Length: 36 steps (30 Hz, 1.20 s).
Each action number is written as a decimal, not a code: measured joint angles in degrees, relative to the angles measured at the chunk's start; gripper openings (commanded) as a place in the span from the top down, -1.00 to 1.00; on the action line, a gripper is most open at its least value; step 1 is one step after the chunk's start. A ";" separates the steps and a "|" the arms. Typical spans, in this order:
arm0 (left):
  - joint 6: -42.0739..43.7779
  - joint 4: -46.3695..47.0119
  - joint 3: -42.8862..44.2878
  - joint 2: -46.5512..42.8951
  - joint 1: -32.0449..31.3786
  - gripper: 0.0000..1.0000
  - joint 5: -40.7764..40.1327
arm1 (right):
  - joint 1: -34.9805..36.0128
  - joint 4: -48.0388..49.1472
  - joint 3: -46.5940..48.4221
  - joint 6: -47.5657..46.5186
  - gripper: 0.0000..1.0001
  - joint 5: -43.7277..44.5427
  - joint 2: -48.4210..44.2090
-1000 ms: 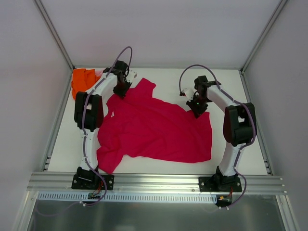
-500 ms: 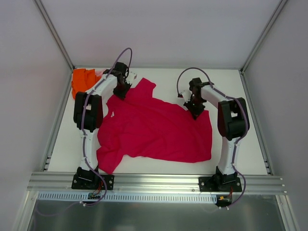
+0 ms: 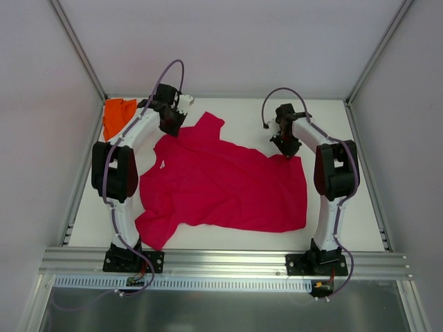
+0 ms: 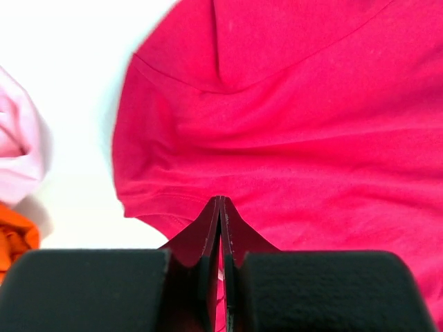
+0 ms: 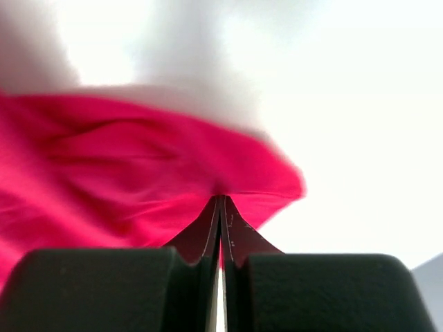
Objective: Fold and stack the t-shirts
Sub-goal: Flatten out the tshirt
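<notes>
Your left gripper (image 4: pixel 220 207) was clamped shut on the far-left edge of the crimson t-shirt (image 3: pixel 221 183), and your right gripper (image 5: pixel 220 207) pinched its far-right corner. The shirt lay spread across the desk (image 3: pixel 242 114). The orange t-shirt (image 3: pixel 116 116) and the pink t-shirt (image 4: pixel 17 152) sat bunched far-left.

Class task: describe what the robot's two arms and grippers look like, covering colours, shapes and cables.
Both arms, left arm and right arm, have slim white links joined by bulky black joint housings. A thin purple cable loops above each wrist. The left gripper and right gripper are black, with blocky, matt fingers.
</notes>
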 measured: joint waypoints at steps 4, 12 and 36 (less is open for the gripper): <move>-0.02 1.22 -0.55 -1.11 0.00 1.00 0.09 | -1.92 2.03 3.21 0.13 0.98 2.80 0.52; -0.02 1.53 -1.81 -1.11 0.00 1.00 1.27 | -4.07 3.91 4.46 -0.20 0.98 4.59 1.84; 2.89 6.16 5.44 3.93 -0.02 -0.97 -0.17 | -6.03 27.06 -20.65 -5.81 -0.69 4.15 -27.63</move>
